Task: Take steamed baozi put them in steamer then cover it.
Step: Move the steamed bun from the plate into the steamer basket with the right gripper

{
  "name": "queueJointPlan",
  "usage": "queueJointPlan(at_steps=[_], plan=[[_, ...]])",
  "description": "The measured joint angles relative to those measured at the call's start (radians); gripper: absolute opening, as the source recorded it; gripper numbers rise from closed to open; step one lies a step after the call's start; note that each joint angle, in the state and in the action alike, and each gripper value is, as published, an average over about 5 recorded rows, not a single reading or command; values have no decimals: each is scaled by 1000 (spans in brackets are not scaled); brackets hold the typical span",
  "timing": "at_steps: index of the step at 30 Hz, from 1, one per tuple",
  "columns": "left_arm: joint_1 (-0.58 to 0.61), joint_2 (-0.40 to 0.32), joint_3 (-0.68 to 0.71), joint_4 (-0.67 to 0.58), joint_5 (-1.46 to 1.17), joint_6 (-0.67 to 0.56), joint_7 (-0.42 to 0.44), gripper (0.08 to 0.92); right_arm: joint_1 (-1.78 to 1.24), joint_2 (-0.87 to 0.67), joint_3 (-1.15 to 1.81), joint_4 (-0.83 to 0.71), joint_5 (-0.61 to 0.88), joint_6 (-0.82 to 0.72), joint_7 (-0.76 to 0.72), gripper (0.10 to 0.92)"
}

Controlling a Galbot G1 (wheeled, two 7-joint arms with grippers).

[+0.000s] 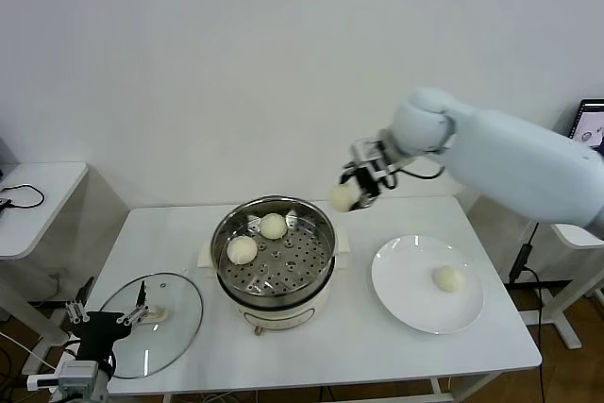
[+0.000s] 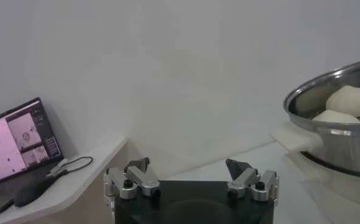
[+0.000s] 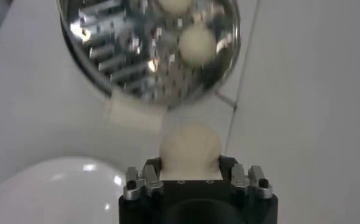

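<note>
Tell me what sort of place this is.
Probably a robot lab or test room, not a home kitchen: a bare white wall, plain white tables and a laptop on a side desk, with the steamer set out as a staged cooking task.

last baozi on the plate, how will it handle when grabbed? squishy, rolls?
The baozi on the plate is a rounded dome on a smooth flat surface, so a sideways nudge would probably slide or roll it. It looks like soft dough, likely to dent under a hard squeeze. The one held in the right end effector keeps its round shape, so a light grip seems enough.
</note>
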Motion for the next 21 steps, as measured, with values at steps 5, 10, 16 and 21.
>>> queueJointPlan(at_steps=[5,10,16,21], plan=[[3,-4,-9,-5,0,0,0,823,-3,75,-50,10,14,51,37,596],[1,-11,-16,-6,-2,0,1,823,-10,140,-97,13,-1,116,64,594],[-2,-20,-18,-13,-4,0,1,823,-14,210,-144,-5,-45,212,64,600],[-2,-25,-24,-17,-9,-1,0,823,-17,256,-173,-21,-85,288,52,602]])
